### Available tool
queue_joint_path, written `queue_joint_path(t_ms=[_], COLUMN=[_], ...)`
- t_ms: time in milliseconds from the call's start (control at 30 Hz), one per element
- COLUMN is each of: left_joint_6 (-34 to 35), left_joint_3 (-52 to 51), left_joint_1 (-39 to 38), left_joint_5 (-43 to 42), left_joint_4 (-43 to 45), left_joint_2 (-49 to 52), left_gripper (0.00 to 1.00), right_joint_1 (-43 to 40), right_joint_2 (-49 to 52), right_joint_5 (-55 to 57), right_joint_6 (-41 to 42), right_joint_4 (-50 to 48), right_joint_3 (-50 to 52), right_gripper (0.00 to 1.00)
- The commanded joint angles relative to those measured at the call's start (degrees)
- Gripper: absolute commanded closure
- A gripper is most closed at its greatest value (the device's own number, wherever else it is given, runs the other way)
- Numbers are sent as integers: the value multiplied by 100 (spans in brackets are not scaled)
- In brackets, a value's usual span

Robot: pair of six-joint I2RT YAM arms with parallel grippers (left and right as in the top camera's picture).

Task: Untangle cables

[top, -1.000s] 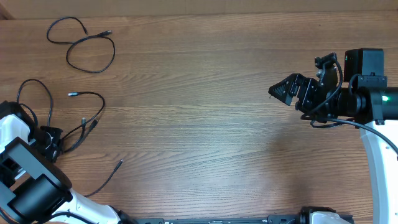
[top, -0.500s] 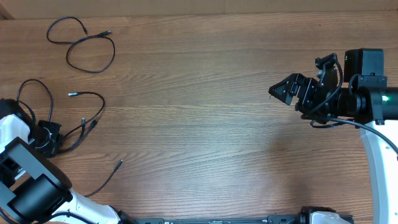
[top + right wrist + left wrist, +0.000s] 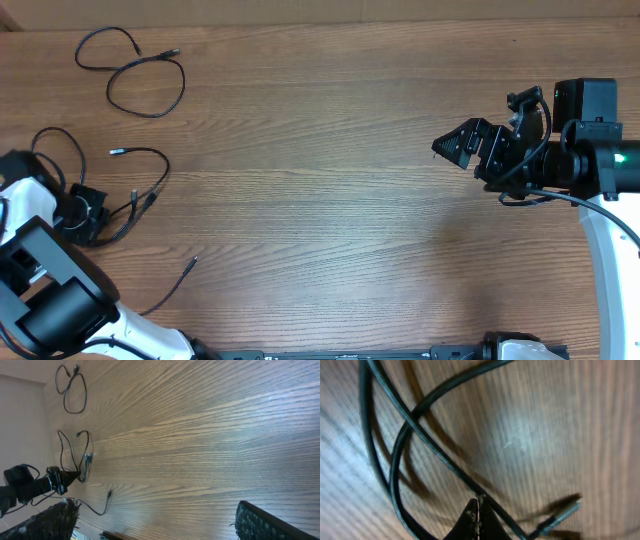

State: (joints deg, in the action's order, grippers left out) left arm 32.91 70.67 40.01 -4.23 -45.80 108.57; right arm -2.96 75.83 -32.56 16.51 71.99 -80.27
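Observation:
Several thin black cables [image 3: 140, 175] lie tangled at the table's left side, with plug ends [image 3: 117, 152] pointing out. My left gripper [image 3: 88, 215] sits in this tangle, shut on a cable. In the left wrist view the closed jaw tips [image 3: 479, 510] pinch a black cable [image 3: 420, 435] that crosses another strand, and a metal-tipped plug [image 3: 565, 510] lies just right of them. A separate cable [image 3: 145, 85] lies looped at the far left. My right gripper [image 3: 455, 145] is open and empty above the table's right side, far from the cables [image 3: 80, 455].
A loose cable end [image 3: 190, 265] lies near the front left, and it also shows in the right wrist view [image 3: 107, 495]. The left arm's body [image 3: 50, 290] fills the front left corner. The bare wooden tabletop [image 3: 320, 190] spans the middle.
My left gripper has shifted slightly up and right, and the thin cable loop beside it has shifted and changed shape with it. The right arm has not moved.

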Motion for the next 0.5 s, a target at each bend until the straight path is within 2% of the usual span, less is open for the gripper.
queue_joint_path(t_ms=[0,67,167,367,467], left_joint_6=[400,461,393,-564,-590], left_joint_3=[105,105,107,107,105], left_joint_1=[-76,-37,83,120,111], left_joint_5=[1097,1464,1572,1353,1386], left_joint_4=[-133,-133,72,691,675], left_joint_2=[87,87,87,87,87], left_gripper=[96,96,96,96,96], right_joint_1=[-15,-15,-15,-15,-15], right_joint_2=[17,17,17,17,17], right_joint_5=[35,35,35,35,37], right_joint_6=[44,42,39,39,39], right_joint_4=[-11,7,37,35,31], right_joint_3=[-79,-79,-79,-79,-79], right_gripper=[0,0,0,0,0])
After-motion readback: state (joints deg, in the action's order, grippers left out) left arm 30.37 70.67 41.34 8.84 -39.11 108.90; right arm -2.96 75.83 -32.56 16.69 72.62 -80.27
